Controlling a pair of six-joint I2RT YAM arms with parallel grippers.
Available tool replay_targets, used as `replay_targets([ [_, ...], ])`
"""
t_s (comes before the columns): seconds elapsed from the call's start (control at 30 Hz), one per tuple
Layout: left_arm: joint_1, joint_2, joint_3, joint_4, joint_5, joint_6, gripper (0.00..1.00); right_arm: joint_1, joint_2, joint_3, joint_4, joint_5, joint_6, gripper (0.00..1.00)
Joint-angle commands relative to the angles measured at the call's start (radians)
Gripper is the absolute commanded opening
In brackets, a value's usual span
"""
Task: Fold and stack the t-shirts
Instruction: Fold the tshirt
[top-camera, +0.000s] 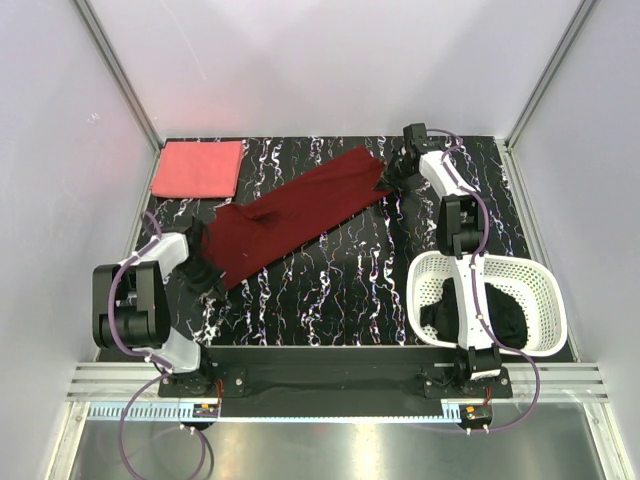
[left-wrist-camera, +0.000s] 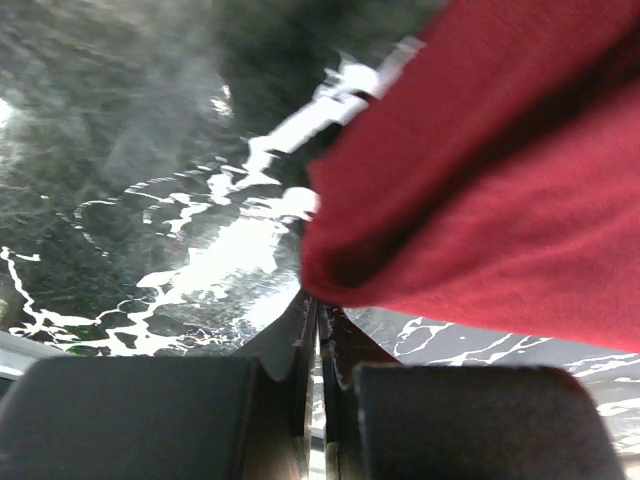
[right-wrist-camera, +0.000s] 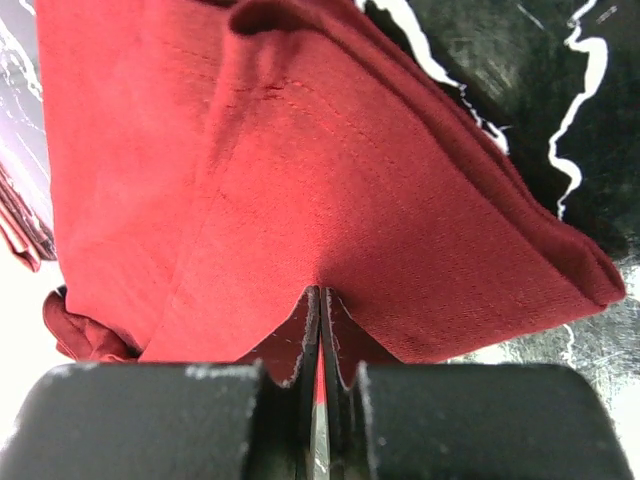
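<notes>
Overhead looks down; wrists close on maroon shirt (top-camera: 300, 210).

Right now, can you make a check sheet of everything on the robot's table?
Surface: black table with white marble veins.
Job's things: maroon shirt pulled into a long band across the middle; pink shirt folded at the far left corner; black shirt in the basket.
Clutter: white lattice basket at the near right.
Grippers: left gripper shut on the maroon shirt's near end; right gripper shut on its far end.
Cables: purple cables loop along both arms.
Surroundings: white walls; metal rail at the near edge.
</notes>
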Motion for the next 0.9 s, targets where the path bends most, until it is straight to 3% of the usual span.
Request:
replay_targets([
  [0.0, 0.054, 0.014, -0.035, -0.007, 0.011, -0.031, 0.06, -0.003, -0.021, -0.026, 0.029, 0.002, 0.024, 0.05],
  [0.23, 0.098, 0.017, -0.018, -0.059, -0.003, -0.003, 0.04, -0.003, -0.073, -0.140, -0.020, 0.071, 0.065, 0.04],
  [0.37, 0.099, -0.110, -0.007, -0.125, -0.028, 0.015, 0.03, -0.002, -0.154, -0.287, 0.002, 0.103, 0.084, 0.05],
  [0.53, 0.088, -0.343, 0.012, -0.120, 0.043, 0.098, 0.09, 0.000, -0.191, -0.316, -0.090, 0.142, 0.056, 0.06],
  [0.63, 0.018, -0.319, 0.107, -0.108, 0.034, 0.167, 0.13, -0.002, -0.249, -0.405, -0.100, 0.157, 0.061, 0.06],
  [0.7, -0.002, -0.305, 0.140, -0.018, 0.101, 0.168, 0.19, 0.000, -0.306, -0.454, -0.095, 0.165, 0.059, 0.06],
  [0.87, -0.019, -0.118, 0.219, 0.120, 0.213, 0.153, 0.29, 0.004, -0.396, -0.499, -0.120, 0.168, 0.000, 0.08],
])
